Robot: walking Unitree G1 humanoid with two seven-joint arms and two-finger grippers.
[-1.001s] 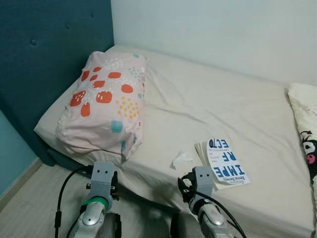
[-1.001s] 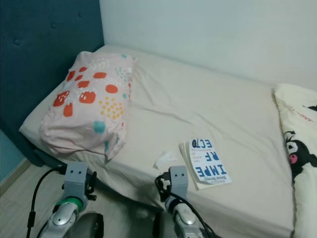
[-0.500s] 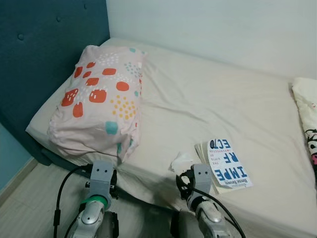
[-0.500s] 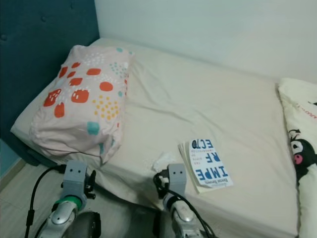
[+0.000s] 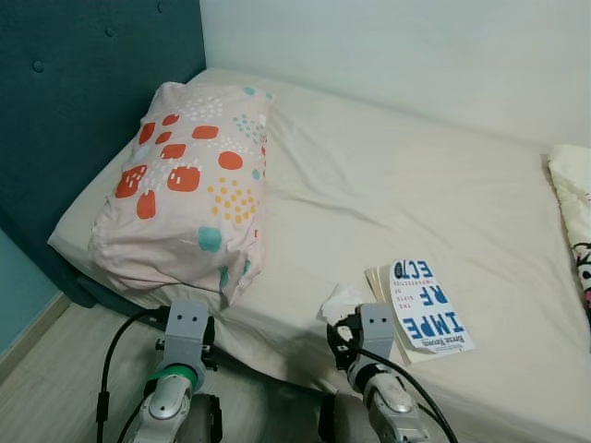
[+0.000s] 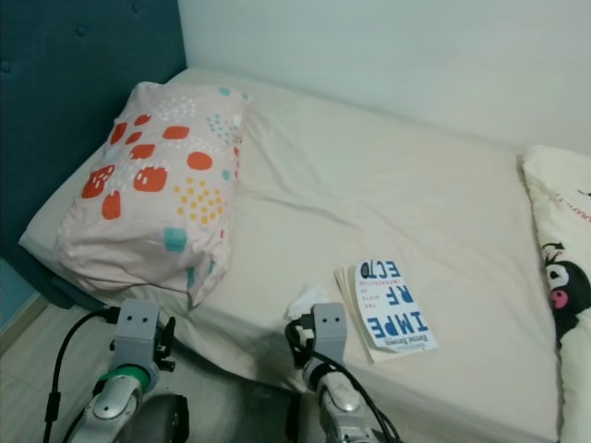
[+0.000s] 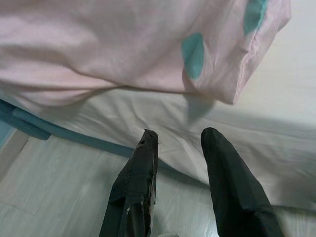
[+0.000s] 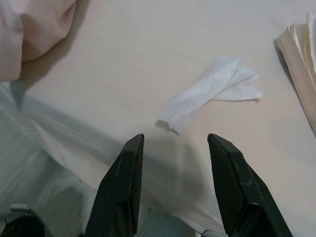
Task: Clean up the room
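tissue (image 8: pixel 213 92) | white, crumpled | on bed beside book (image 5: pixel 424 305)

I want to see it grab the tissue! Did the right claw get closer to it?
Yes, a little. The right claw now hovers open just short of the tissue; earlier its wrist sat farther back from the tissue and the book.

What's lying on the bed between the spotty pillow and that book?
A crumpled white tissue lies on the sheet between the pillow and the book, closer to the book, in the head views.

On the bed (image 5: pixel 388 194), the pillow (image 5: pixel 189 185) lies far left; the tissue (image 5: pixel 340 300) sits near, just left of the book (image 5: pixel 420 305).
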